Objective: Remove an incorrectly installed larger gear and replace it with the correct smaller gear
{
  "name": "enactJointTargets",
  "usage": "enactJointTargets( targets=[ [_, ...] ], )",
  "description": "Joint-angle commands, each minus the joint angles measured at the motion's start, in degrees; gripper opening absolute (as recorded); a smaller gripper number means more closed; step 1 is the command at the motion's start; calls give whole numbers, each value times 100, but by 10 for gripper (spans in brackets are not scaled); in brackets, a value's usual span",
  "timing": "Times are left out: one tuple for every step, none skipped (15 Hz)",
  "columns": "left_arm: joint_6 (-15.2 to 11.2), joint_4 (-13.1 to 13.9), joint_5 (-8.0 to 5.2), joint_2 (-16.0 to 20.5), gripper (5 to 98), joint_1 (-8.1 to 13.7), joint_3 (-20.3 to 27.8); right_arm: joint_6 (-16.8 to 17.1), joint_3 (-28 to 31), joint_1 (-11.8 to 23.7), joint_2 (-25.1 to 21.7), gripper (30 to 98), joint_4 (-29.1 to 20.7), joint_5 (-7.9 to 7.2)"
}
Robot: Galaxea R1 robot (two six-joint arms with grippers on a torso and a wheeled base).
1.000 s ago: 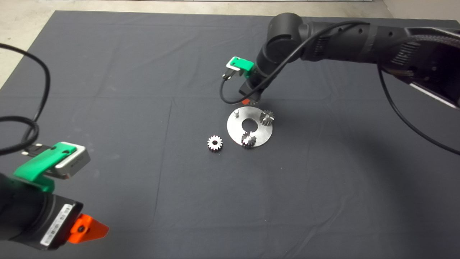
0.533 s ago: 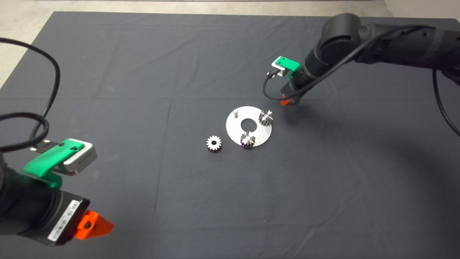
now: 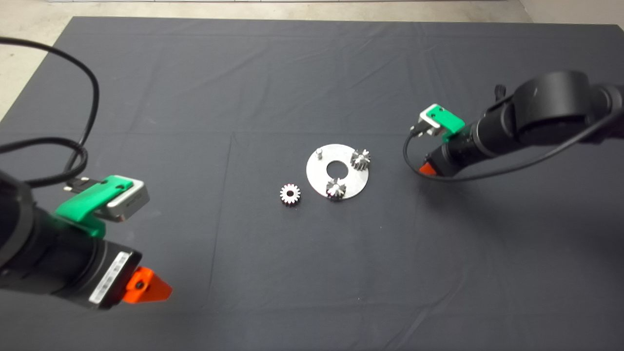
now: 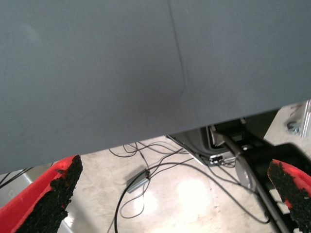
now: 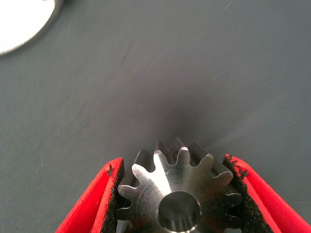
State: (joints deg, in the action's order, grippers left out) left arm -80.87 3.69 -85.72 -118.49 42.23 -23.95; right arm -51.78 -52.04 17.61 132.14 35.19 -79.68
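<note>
The larger gear (image 5: 175,194), shiny steel with coarse teeth, sits between the pads of my right gripper (image 5: 174,165), which is shut on it above bare mat. In the head view my right gripper (image 3: 429,168) is to the right of the round silver plate (image 3: 319,178); the larger gear is hidden there. The smaller gear (image 3: 290,194) lies flat on the mat just left of the plate. The plate carries two small gears (image 3: 360,159) (image 3: 336,188) and one bare peg (image 3: 319,153). My left gripper (image 3: 146,290) is open and empty at the lower left.
The left wrist view shows the open left gripper (image 4: 170,199) over the mat's edge (image 4: 146,131), with floor and cables beyond. A corner of the plate (image 5: 24,19) shows in the right wrist view. Bare dark mat (image 3: 312,273) lies around the plate.
My right arm has swung from behind the plate out to its right, with the gripper shut. My left arm has shifted a little to the right.
</note>
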Motion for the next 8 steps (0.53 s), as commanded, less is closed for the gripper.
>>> enactJointTargets(
  targets=[
    [19,70,-23,-195,981,67,-128,-87,47,-253,-104,505,678,-74],
    [10,75,-23,-241,981,67,-126,-95,47,-306,-117,505,713,-74],
    [10,79,-14,-276,981,68,-126,-105,47,-319,-166,505,717,-65],
    [1,79,-14,-303,981,75,-126,-179,47,-319,-218,505,726,-65],
    [1,79,-14,-320,981,75,-126,-210,47,-319,-249,507,740,-65],
    [1,79,-14,-320,981,75,-126,-219,55,-319,-263,506,762,-65],
    [1,79,-14,-320,981,75,-126,-219,55,-319,-271,506,770,-65],
    [1,79,-14,-329,981,75,-126,-227,152,-319,-302,507,775,-65]
  ],
)
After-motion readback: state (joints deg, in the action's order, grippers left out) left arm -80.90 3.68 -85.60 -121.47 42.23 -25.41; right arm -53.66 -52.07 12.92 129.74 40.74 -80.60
